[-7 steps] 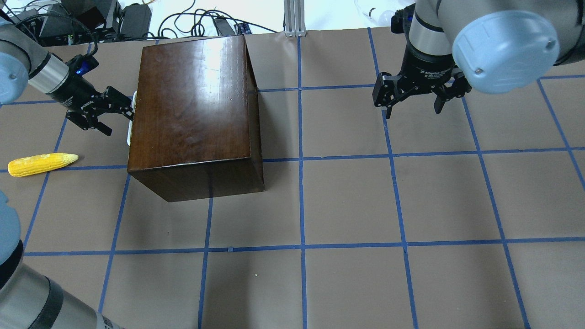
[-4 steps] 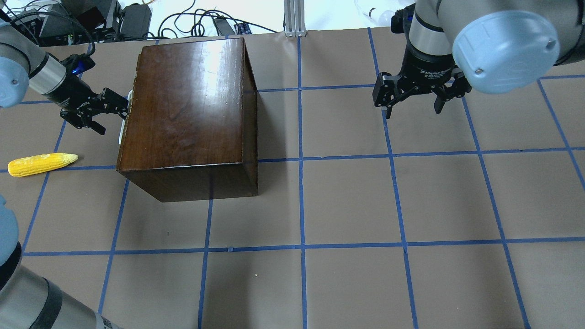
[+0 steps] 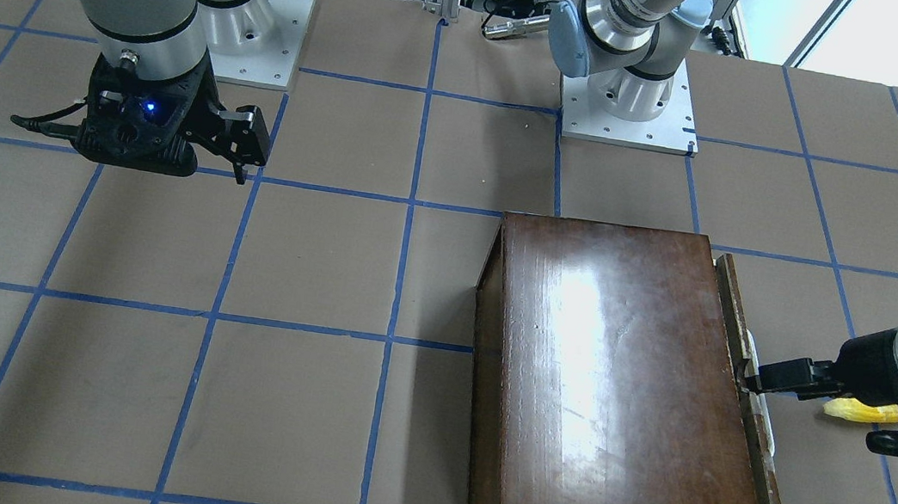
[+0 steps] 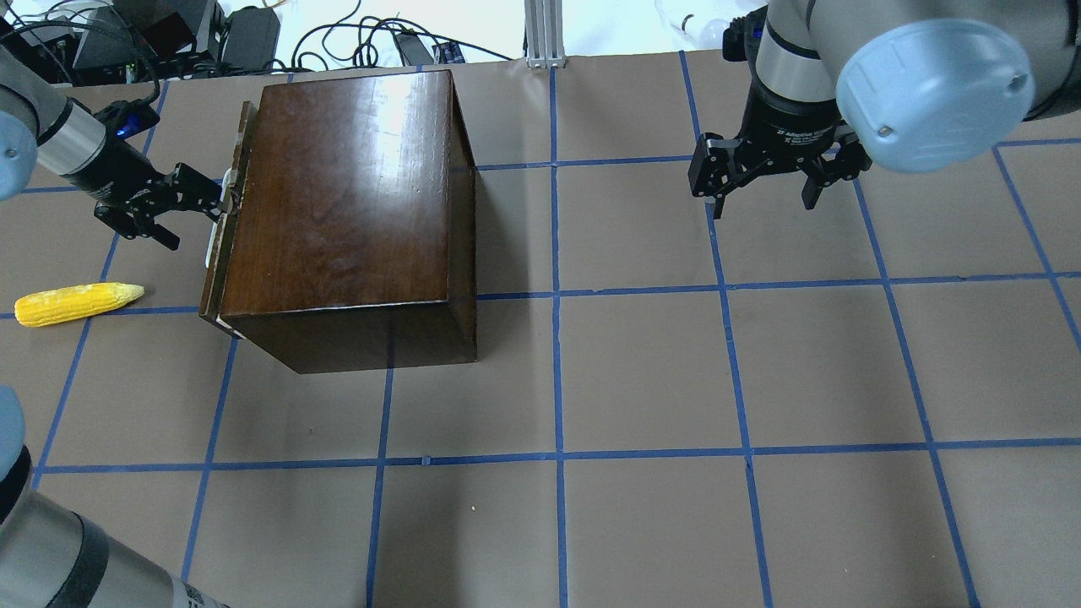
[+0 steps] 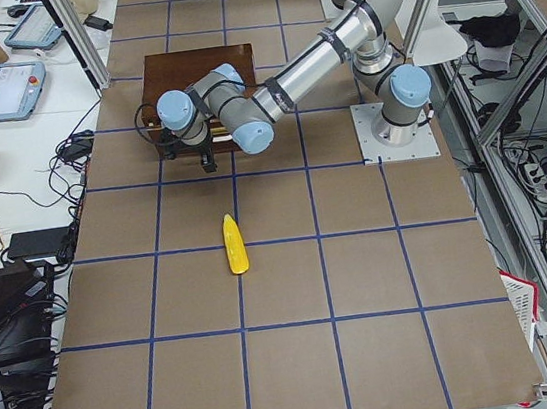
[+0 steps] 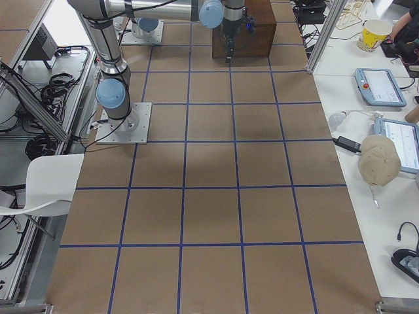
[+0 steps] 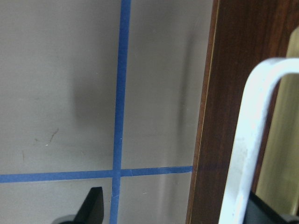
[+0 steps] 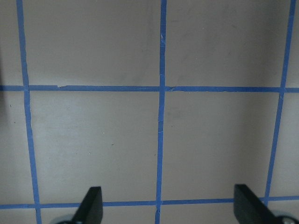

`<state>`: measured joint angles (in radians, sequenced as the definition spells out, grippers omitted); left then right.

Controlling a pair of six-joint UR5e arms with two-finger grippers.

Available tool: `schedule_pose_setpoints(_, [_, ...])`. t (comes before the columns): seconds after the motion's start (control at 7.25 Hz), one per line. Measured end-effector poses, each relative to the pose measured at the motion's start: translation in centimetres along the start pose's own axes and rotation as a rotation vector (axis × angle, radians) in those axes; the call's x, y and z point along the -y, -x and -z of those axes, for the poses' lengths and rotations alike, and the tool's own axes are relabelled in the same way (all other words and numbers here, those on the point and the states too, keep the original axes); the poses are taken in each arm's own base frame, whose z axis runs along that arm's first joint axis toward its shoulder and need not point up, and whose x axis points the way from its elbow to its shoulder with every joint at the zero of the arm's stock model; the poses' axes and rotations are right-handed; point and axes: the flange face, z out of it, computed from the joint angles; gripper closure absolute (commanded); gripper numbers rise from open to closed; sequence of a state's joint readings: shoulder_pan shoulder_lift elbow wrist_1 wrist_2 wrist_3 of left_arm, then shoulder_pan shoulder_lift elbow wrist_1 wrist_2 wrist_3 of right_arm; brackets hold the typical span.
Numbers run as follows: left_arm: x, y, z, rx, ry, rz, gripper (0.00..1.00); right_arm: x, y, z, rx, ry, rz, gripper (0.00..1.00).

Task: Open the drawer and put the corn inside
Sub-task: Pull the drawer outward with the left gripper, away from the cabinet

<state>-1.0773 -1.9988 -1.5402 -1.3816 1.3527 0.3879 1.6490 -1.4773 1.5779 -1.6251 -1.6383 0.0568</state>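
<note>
Drawer point(image 4: 214, 283) front had eased out of box point(image 4: 346, 194). L gripper point(image 4: 198, 224) spread wide, finger point(image 4: 203, 192) hooked on handle point(image 4: 211, 249); R gripper point(image 4: 763, 207) spread, empty. Corn point(image 4: 78, 303) lay far left: prob. light, stiff, rolly; grab mid-cob.

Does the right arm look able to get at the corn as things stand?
Probably not. The corn lies far out on the robot's left side, beyond the box, while the right tool hangs well to the box's right. The box stands in between.

The corn point(image 4: 78, 304) lies on the table point(image 4: 642, 380) left of the box point(image 4: 346, 194), near its drawer point(image 3: 766, 489).
</note>
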Motion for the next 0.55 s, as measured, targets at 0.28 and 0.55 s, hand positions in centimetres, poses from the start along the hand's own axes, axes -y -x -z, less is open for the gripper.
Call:
schedule_pose_setpoints(0.28, [-0.1,1.0,0.7,0.003,-0.010,0.013,0.00,0.0,0.0,0.0,0.000,-0.001,0.000,0.00])
schedule_pose_setpoints(0.55, [-0.3,1.9,1.1,0.021,-0.009,0.013,0.00,0.0,0.0,0.0,0.000,-0.001,0.000,0.00])
